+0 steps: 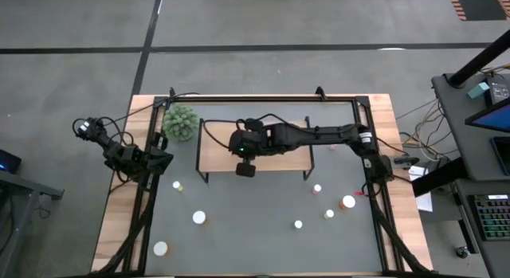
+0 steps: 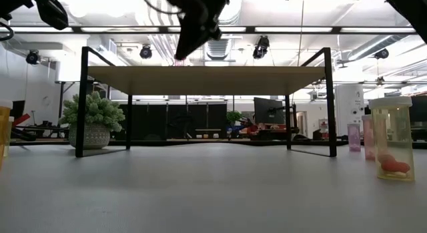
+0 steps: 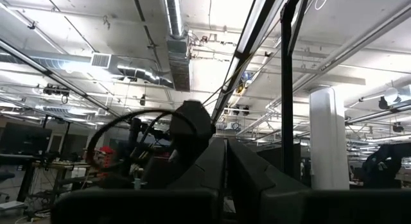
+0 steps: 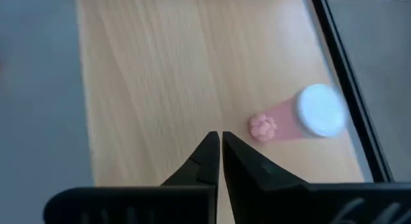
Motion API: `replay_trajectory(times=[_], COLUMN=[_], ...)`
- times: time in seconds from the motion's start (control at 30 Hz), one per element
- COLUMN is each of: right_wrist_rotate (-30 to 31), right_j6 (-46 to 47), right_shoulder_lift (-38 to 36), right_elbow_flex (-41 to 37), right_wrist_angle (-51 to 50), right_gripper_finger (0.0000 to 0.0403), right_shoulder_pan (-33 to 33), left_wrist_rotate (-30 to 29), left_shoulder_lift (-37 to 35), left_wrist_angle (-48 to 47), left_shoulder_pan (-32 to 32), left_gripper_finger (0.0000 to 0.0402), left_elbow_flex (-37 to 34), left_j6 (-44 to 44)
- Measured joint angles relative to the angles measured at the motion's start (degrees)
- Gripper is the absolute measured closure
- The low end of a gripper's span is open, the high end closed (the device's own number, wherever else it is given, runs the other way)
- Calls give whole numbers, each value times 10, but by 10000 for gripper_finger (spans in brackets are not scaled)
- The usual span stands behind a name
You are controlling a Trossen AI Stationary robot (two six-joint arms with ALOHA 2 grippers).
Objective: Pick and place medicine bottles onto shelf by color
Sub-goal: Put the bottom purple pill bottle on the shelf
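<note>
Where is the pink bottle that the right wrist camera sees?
The pink bottle stands on the shelf close to its black edge rail, just beyond the right claw, which is shut and empty.

My two dark jointed arms, black cables looped along them, my right gripper (image 4: 220, 147) with matte black tapering fingers (image 4: 247, 166), a small green light on my wrist.

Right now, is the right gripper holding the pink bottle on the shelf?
No: the right gripper is shut on nothing, and the pink bottle stands apart from it on the shelf.
</note>
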Motion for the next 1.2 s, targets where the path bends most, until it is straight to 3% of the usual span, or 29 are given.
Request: replay_trajectory(times=[0.2, 1.2], right_wrist_rotate=[21, 30], right_j6=[-20, -50], right_shoulder_lift=[0, 0], right_elbow_flex=[-36, -50], right_wrist_angle=[61, 88], right_gripper_finger=[394, 394], right_shoulder_pan=[-8, -42], left_wrist_rotate=[0, 0], left_shoulder_lift=[0, 0], left_wrist_angle=[0, 0], left_shoulder_pan=[0, 0], left_gripper_finger=[402, 402], left_elbow_flex=[0, 0], left_j6=[0, 0])
